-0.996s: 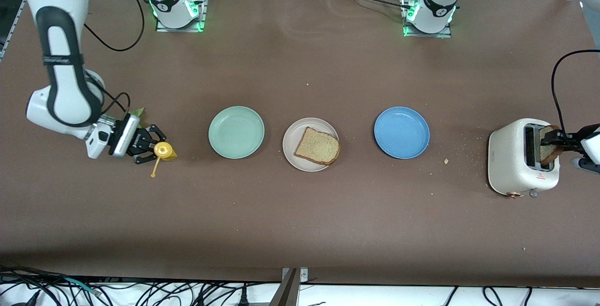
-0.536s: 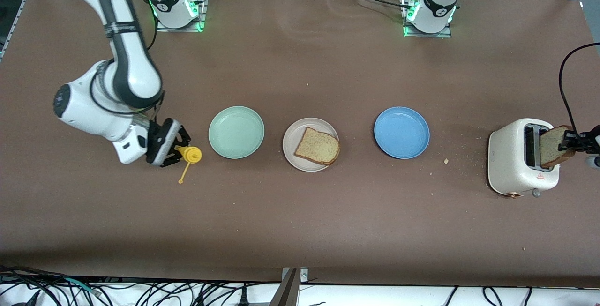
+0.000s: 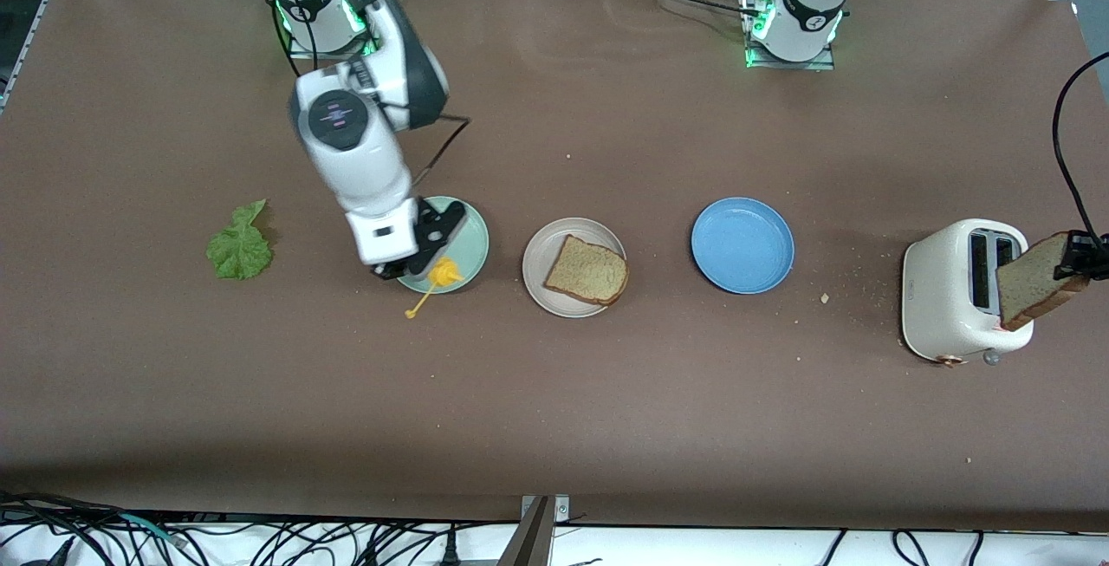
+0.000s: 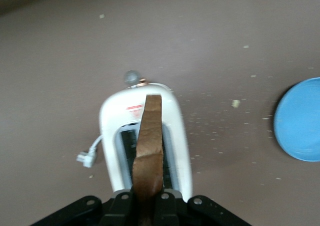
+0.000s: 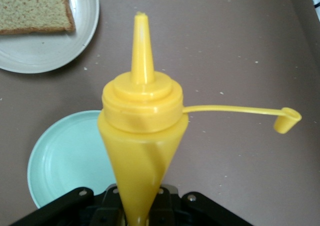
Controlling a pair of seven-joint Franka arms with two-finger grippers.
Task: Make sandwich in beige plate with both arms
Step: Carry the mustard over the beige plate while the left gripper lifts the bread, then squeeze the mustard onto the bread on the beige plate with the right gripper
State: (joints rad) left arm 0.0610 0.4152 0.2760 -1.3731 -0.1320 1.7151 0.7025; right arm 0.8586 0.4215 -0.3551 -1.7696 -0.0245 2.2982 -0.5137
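One toast slice [image 3: 586,269] is seen on the beige plate [image 3: 539,261]. A second slice [image 3: 1035,287] is clamped by the left gripper [image 3: 1074,264] over the toaster [image 3: 949,293]; a yellow squeeze bottle [image 3: 443,272] is gripped by the right gripper [image 3: 431,254] over the mint plate [image 3: 472,237].

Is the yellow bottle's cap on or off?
Off. The cap dangles on its strap beside the bare nozzle of the yellow bottle.

Bright even overhead light, soft shadows, slight blur in wrist views, no glare.
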